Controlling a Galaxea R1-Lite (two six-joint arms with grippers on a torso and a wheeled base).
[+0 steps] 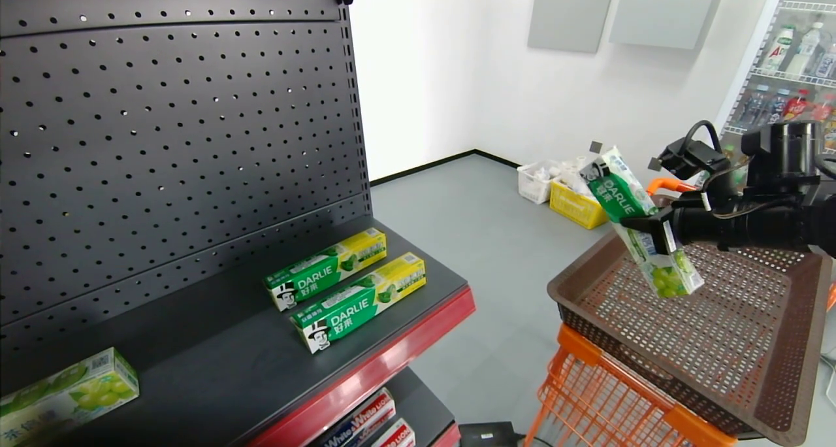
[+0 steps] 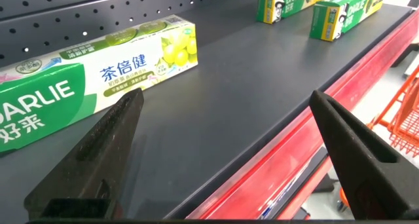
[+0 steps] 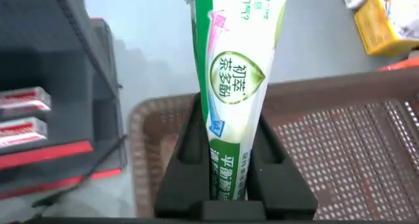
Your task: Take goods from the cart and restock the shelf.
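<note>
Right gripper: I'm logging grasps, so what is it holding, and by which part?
The right gripper clamps a toothpaste box across its middle, above the brown basket.

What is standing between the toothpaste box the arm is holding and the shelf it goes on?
Nothing visible. The held toothpaste box hangs over the brown basket, and only open floor separates it from the shelf. The shelf has bare space between the two boxes at its right end and another box farther left.

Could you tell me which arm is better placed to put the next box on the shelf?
Right: its jaws hold a toothpaste box above the cart basket; the left jaws are open, empty.
</note>
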